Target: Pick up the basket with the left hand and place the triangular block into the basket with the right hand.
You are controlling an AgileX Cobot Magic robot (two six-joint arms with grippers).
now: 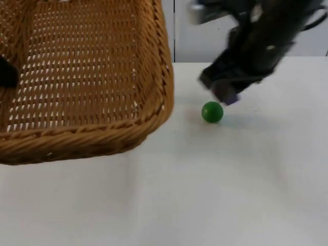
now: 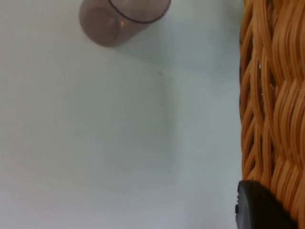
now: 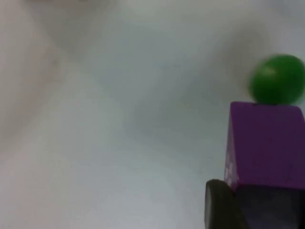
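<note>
White table ran back to a grey wall. A wicker basket hung lifted and tilted over the table's left side in the top view, its near rim low and its woven floor open to the camera. The left gripper appeared as a dark shape at the basket's left rim; in the left wrist view a black fingertip lay against the woven wall, so the fingers seemed closed on the rim. That view also showed a clear, brownish cup standing on the table, apart from the basket.

The right gripper hovered right of the basket, clamped on a purple block. In the right wrist view the block sat between dark fingertips. A green ball lay on the table just below the gripper, near the basket's right corner but not touching it. No writing or label was legible anywhere.
</note>
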